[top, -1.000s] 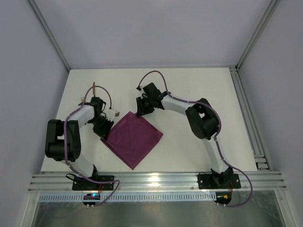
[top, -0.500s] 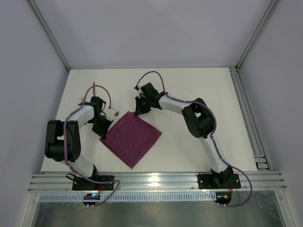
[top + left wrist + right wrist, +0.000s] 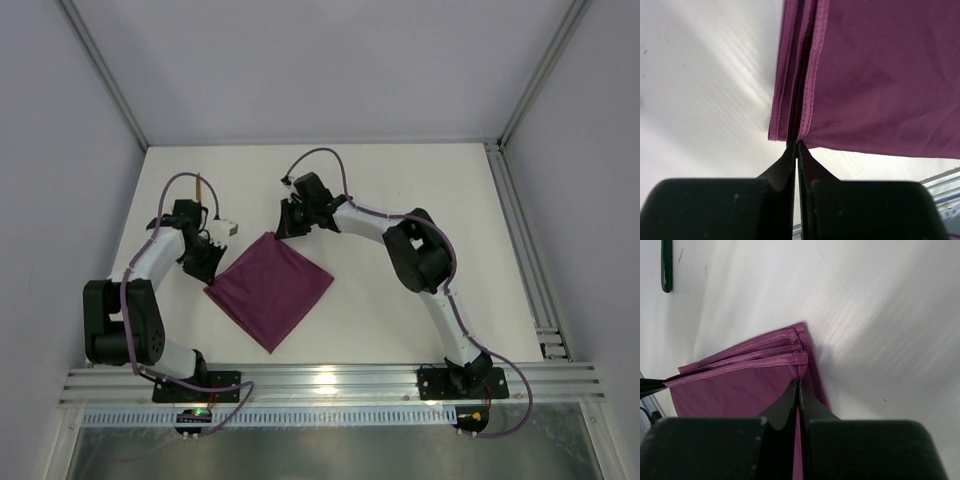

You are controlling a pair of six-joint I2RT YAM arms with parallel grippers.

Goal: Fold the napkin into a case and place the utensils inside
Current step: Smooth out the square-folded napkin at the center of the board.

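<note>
Clamping shut on two napkin corners, left gripper and right gripper are holding it for folding.

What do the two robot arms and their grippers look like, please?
Both the left arm and the right arm have white links, bulky black joints and a thin purple cable looping alongside. The left gripper and right gripper have black, tapering fingers.

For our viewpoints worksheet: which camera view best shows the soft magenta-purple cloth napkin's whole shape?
Top external: the magenta-purple cloth napkin shows its full outline. The left wrist view shows only one layered, hemmed corner, and the right wrist view only two.
</note>
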